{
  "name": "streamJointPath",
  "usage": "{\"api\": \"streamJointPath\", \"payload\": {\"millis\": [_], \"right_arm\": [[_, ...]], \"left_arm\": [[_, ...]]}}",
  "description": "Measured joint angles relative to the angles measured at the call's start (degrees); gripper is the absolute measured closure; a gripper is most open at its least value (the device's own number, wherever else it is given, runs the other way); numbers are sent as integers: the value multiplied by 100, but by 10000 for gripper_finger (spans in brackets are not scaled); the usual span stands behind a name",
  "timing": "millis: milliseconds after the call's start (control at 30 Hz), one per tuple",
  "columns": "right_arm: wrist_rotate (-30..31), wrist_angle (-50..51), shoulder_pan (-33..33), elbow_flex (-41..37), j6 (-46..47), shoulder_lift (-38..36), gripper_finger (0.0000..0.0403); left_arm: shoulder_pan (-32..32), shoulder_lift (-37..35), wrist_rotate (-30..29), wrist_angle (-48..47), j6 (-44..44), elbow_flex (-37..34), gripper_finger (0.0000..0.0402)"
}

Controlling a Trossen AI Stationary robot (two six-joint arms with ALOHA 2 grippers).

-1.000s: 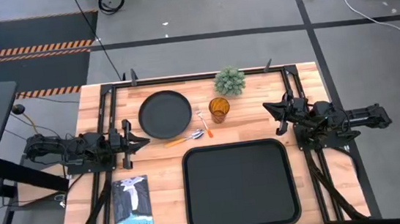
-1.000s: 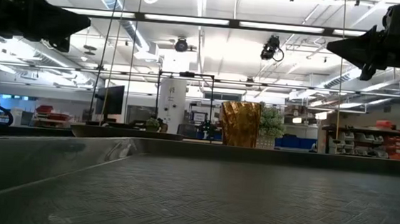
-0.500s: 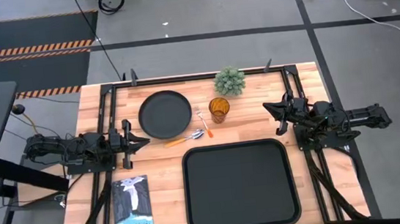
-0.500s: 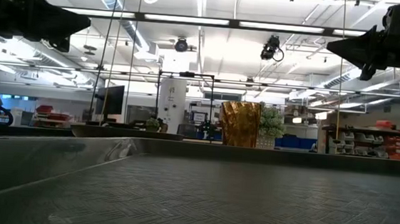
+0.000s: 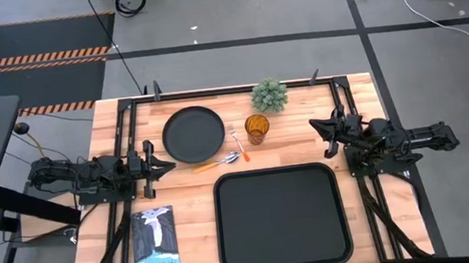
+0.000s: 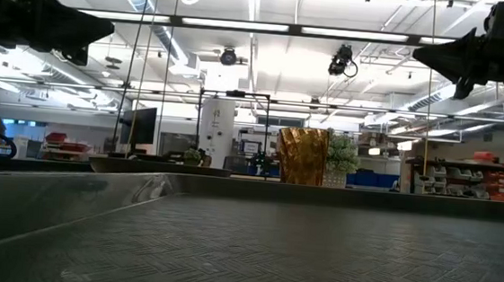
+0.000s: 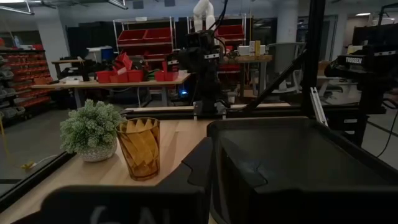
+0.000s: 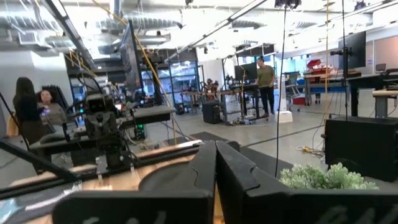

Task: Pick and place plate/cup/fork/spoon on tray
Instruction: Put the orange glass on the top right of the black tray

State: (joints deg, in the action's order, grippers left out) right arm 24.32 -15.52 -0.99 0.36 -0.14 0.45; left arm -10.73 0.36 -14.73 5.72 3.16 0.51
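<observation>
The round black plate (image 5: 193,134) lies flat on the wooden table, far left of centre. The amber cup (image 5: 257,128) stands upright to its right and also shows in the left wrist view (image 7: 139,148). The fork (image 5: 239,143) and the spoon (image 5: 220,160) lie flat between the plate and the cup, just beyond the tray's far rim. The black tray (image 5: 283,230) lies at the near middle of the table. My left gripper (image 5: 171,163) is shut and empty, above the table just left of the spoon. My right gripper (image 5: 311,125) is shut and empty, to the right of the cup.
A small green potted plant (image 5: 270,94) stands at the far edge behind the cup. A printed booklet (image 5: 154,241) lies at the near left, beside the tray. Black frame rails run along the table's left, right and far edges. People show in the room beyond the table.
</observation>
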Motion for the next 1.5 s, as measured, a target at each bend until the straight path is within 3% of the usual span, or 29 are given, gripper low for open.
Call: {"api": "streamJointPath", "payload": {"millis": [167,400,767,1133,1367,1500], "right_arm": [[0,-267,1,0,1,1,389],[21,-1091,1,2,339,2,389],[264,-1490,0,2,320,0,389],[463,-1415,164,70,930,361,389],[-487,-1329,218,792,334,1273,389],[-307,-1162,166,1193,9,2065,389]], "left_arm": [[0,0,0,314,-312,0,365],[1,0,2,817,-2214,0,365],[0,0,3,990,-2349,0,365],[1,0,-314,1599,196,0,365],[1,0,-1060,1720,1162,0,365],[3,0,-1230,1829,1296,0,365]]}}
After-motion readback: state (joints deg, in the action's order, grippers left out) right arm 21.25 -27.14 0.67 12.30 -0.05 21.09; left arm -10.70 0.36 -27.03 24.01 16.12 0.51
